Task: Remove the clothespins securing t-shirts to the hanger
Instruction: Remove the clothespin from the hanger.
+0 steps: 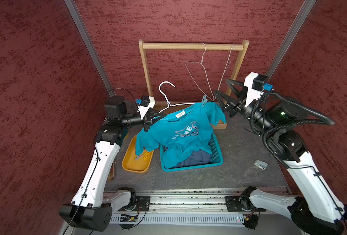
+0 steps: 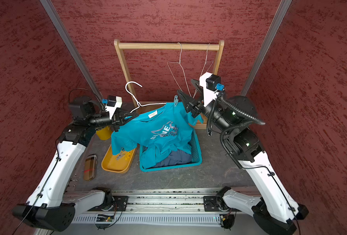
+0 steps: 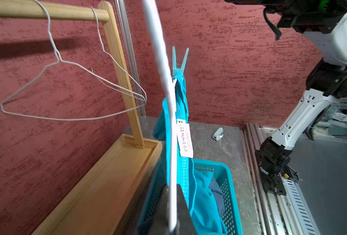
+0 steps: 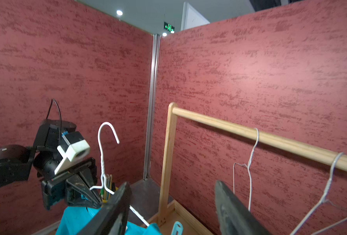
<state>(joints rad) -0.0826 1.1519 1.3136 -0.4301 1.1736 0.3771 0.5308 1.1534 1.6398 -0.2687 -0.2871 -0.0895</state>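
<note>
Clothespin (image 1: 204, 100), 1 teal-grey clip, stands upright and pins the shoulder of the teal t-shirt (image 1: 180, 130) to the white hanger (image 1: 166, 95). It sits just beside the tips of the right gripper (image 1: 221, 86), slightly lower than them. In the right wrist view only its top (image 4: 176, 227) shows, low down and between the 2 fingers.

The right gripper's fingers are spread wide and hold nothing. The fingers of the left gripper (image 1: 157, 117) are pressed together on the hanger's wire at the opposite shoulder and hold it up in the air. From that grip the shirt hangs down, and its hem falls into the teal basket (image 1: 191, 167) on top of a dark blue shirt (image 1: 197, 159). Loose clothespins (image 1: 142, 155) lie in a yellow tray (image 1: 131, 165), well below the left fingers.

The step in hand appears to be the approach to the only clip visible on this hanger. The next move likely calls for lowering the open right fingers until they straddle the clip's 2 raised handles. They would then squeeze to open its mouth and lift it off while the left grip stays steady.

2 bare wire hangers (image 1: 201, 67) hang close behind the right fingers and could snag.
</note>
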